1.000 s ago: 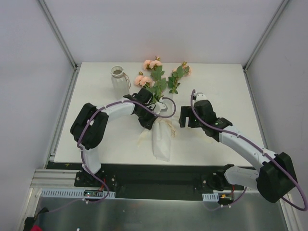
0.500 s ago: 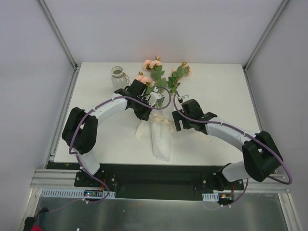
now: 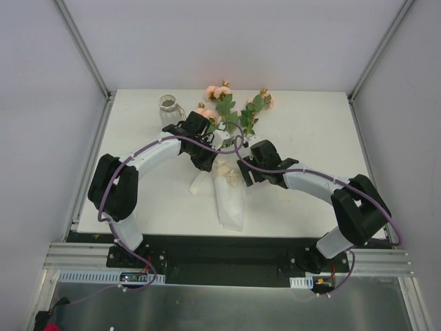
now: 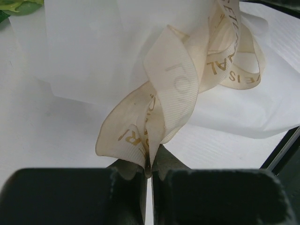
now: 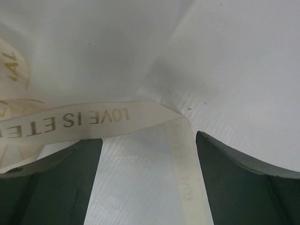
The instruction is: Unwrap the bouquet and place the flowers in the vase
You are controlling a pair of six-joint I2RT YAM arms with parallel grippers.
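White desk (image 3: 310, 138) carries the bouquet of peach-pink roses in a white paper cone (image 3: 231, 200). My left jaws pinch its cream printed ribbon (image 4: 164, 108) tight; my right jaws stand wide astride another ribbon strand. The small clear glass vase (image 3: 167, 110) stands left of the bouquet's blooms.

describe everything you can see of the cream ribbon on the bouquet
The cream ribbon is a flat ribbed band, fabric by its look, printed with gold letters; "LOVE IS ETE" reads upside down in the right wrist view. It curls in loose loops against the white paper cone. One folded part is pinched between the shut fingers of the left gripper. Another strand crosses between the open fingers of the right gripper, with a tail running toward the camera; whether they touch it is unclear.
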